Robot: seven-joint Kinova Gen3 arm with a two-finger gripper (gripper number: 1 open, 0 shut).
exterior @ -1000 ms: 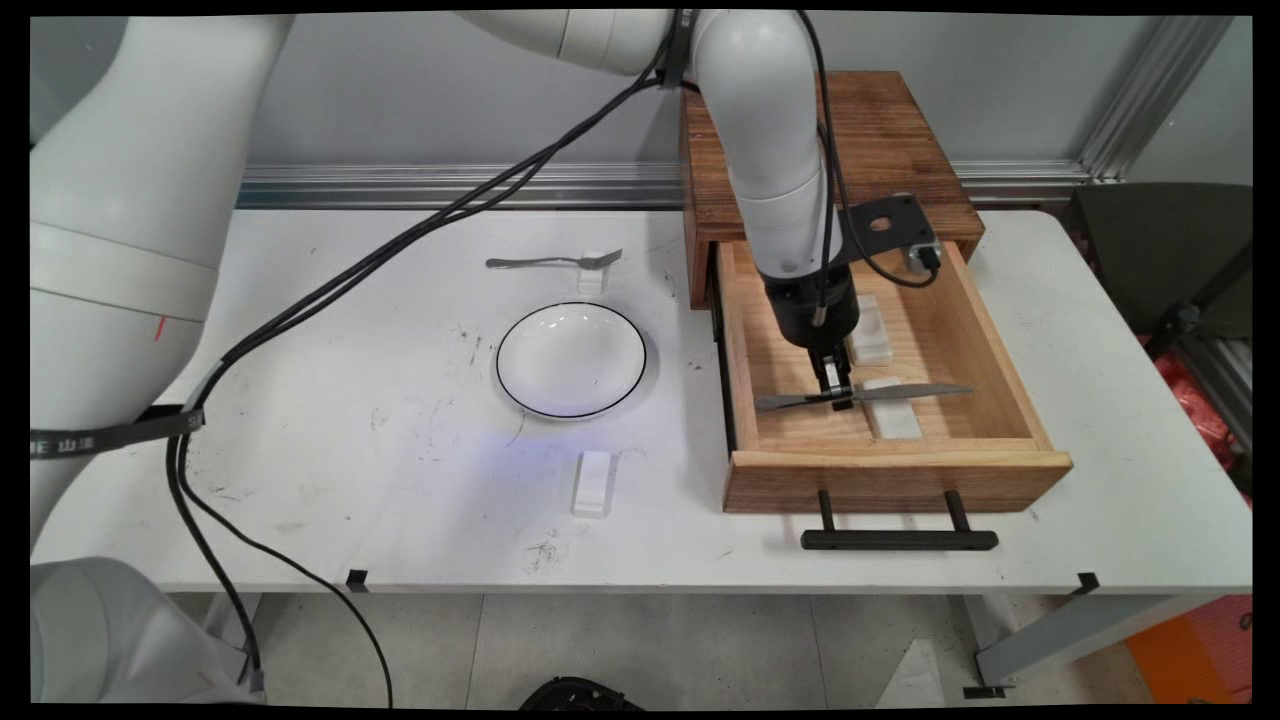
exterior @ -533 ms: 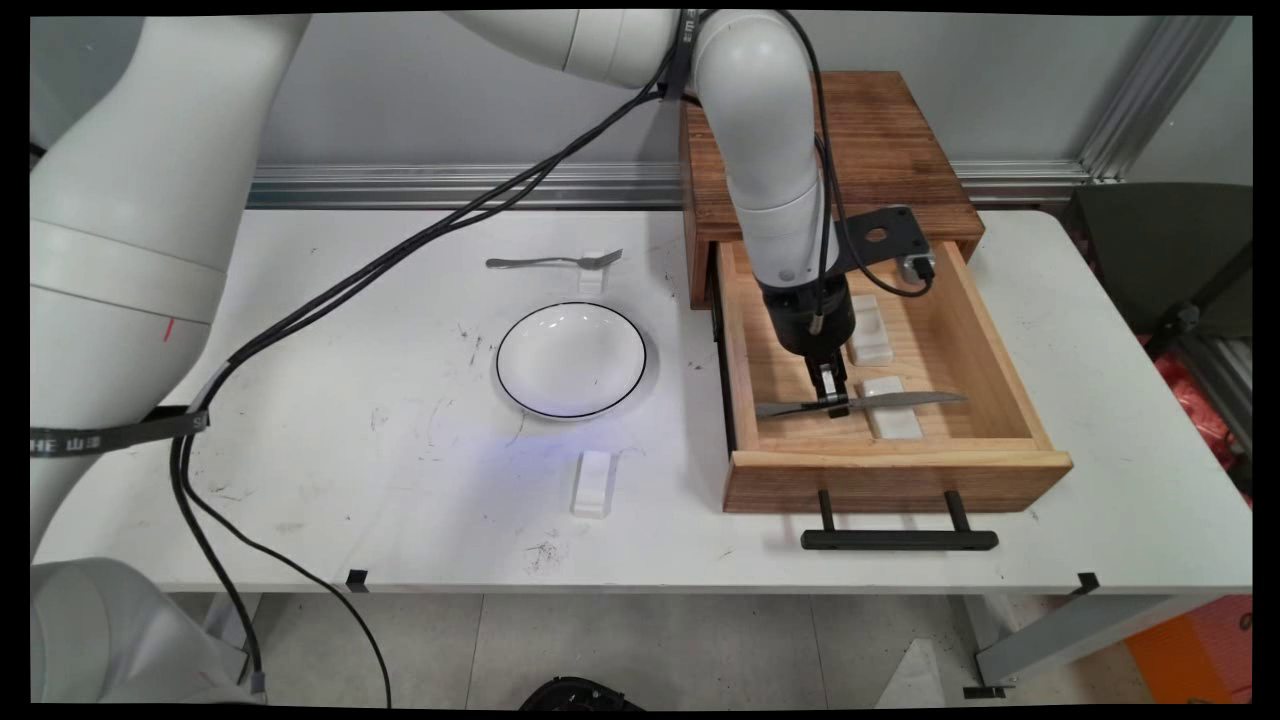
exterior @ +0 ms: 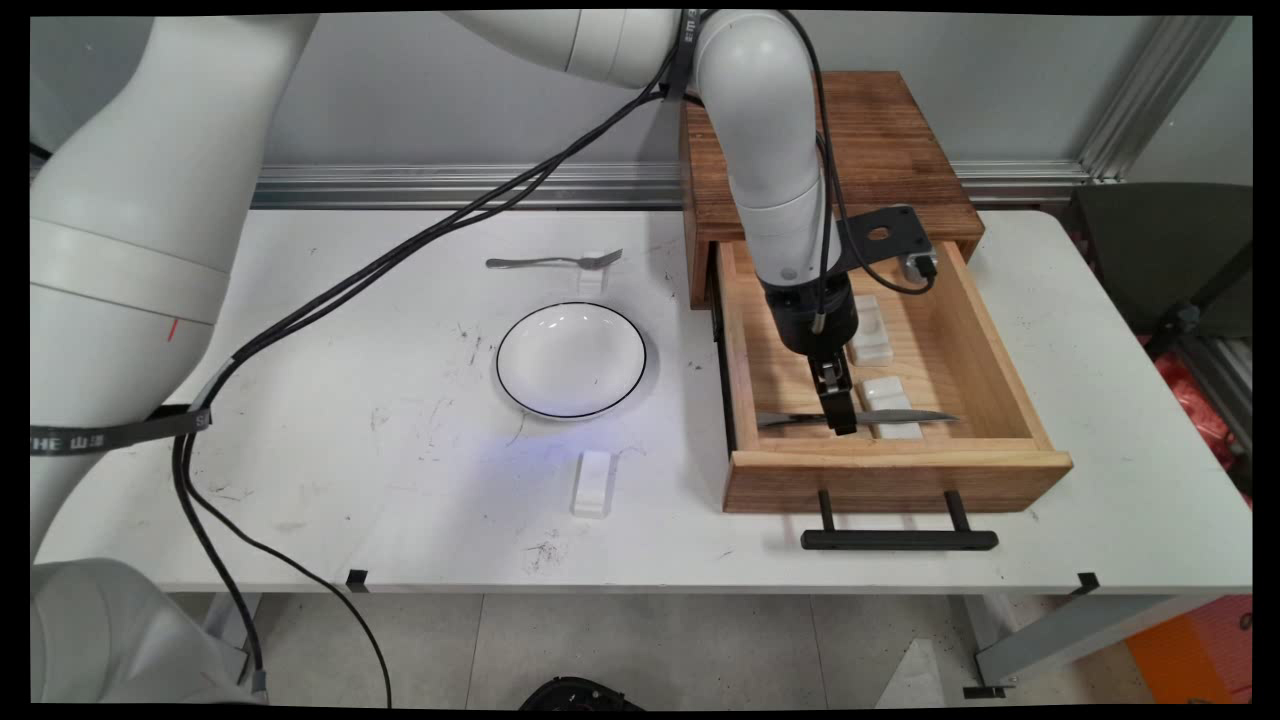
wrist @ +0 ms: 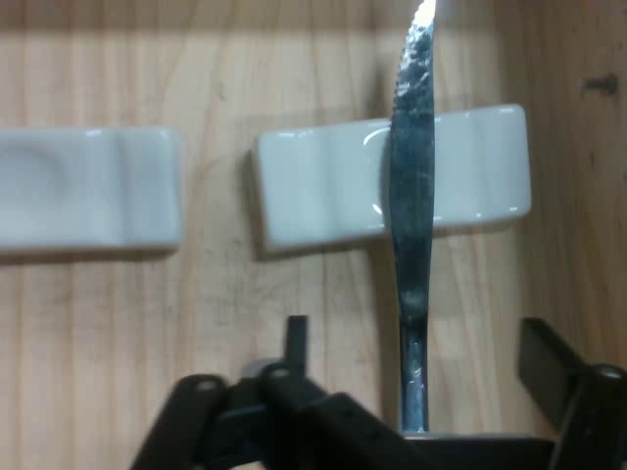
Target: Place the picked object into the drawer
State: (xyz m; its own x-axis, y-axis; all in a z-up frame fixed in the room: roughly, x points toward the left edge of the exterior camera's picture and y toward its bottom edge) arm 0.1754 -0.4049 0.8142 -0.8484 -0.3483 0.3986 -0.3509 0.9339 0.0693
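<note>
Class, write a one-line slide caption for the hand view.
Open gripper straddling a knife that lies across a white rest on the drawer's wooden floor.

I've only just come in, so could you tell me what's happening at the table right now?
The white Kinova arm has its gripper down inside the open wooden drawer, over a table knife. In the hand view the fingers stand open on either side of the knife's handle. The blade lies across a white cutlery rest, with a second rest farther back. Out on the table are a black-rimmed white plate, a fork on its rest, and one more rest.
</note>
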